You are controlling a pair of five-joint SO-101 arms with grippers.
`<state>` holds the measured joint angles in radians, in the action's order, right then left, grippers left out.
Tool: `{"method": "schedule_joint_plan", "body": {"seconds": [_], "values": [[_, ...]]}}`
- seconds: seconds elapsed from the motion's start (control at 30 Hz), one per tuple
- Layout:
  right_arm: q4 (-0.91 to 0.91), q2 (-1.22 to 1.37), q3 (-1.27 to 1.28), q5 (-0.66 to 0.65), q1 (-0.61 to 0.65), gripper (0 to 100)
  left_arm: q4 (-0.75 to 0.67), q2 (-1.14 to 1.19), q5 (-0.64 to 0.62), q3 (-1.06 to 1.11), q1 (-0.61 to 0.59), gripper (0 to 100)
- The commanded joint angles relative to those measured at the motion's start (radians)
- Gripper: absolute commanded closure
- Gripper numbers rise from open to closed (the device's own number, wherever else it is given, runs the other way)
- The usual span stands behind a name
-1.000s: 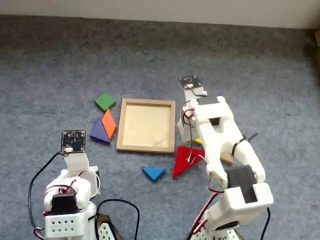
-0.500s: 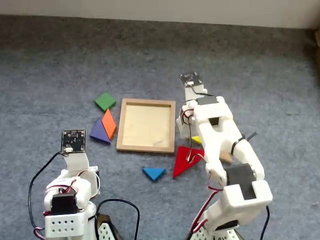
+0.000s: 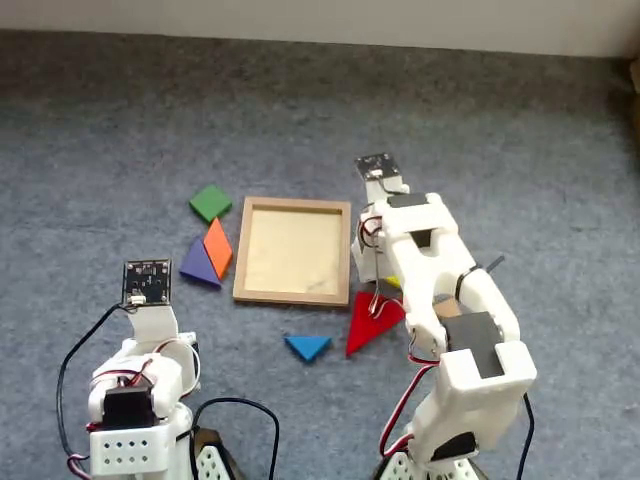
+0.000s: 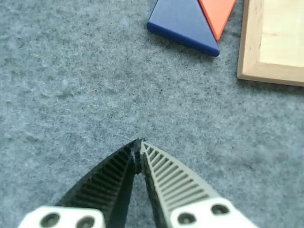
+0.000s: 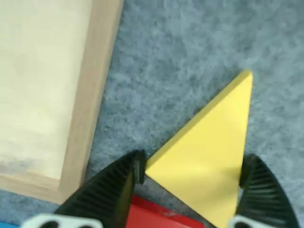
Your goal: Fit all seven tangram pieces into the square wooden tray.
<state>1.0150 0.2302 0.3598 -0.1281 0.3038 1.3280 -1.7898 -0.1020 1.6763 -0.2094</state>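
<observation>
Noted a small shift of the right arm toward the square wooden tray (image 3: 291, 293) over the last second, enough to cover most of the yellow triangle (image 5: 209, 161) from above. Found the right gripper (image 5: 194, 167) low over that triangle, fingers spread to either side of it and not yet closed on it. Located the yellow triangle on the table just beside the tray's right rim, lying against the red triangle (image 3: 372, 320) off the tray's near-right corner.

Judged as the approach to a first pick, with no piece yet in the tray.

Recorded no movement among the other pieces:
- light blue triangle (image 3: 307, 346) near the tray's near rim
- orange parallelogram (image 3: 217, 247) and dark blue triangle (image 3: 197, 264) touching each other just beside the left rim
- green square (image 3: 210, 202) off the far-left corner

Found the left gripper (image 4: 139, 145) unmoved, well apart from the tray, fingers pressed together on nothing.
</observation>
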Motion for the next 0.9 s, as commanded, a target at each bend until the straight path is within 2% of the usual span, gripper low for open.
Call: {"method": "schedule_joint_plan", "body": {"seconds": [0.0,0.27,0.6,0.73,0.87], "values": [[-0.005,-0.005,-0.059,0.008,-0.021,81.3,0.005,-0.013,0.008,0.021,-0.008,99],[0.002,-0.013,-0.059,0.002,-0.016,83.8,0.005,-0.013,0.008,0.021,-0.008,99],[0.157,-0.117,-0.211,0.003,-0.012,83.9,0.005,-0.013,0.008,0.021,-0.008,99],[0.193,-0.13,-0.217,0.008,0.031,83.9,0.005,-0.013,0.008,0.021,-0.008,99],[0.191,-0.133,-0.222,0.021,0.142,83.9,0.005,-0.013,0.008,0.021,-0.008,99]]}}
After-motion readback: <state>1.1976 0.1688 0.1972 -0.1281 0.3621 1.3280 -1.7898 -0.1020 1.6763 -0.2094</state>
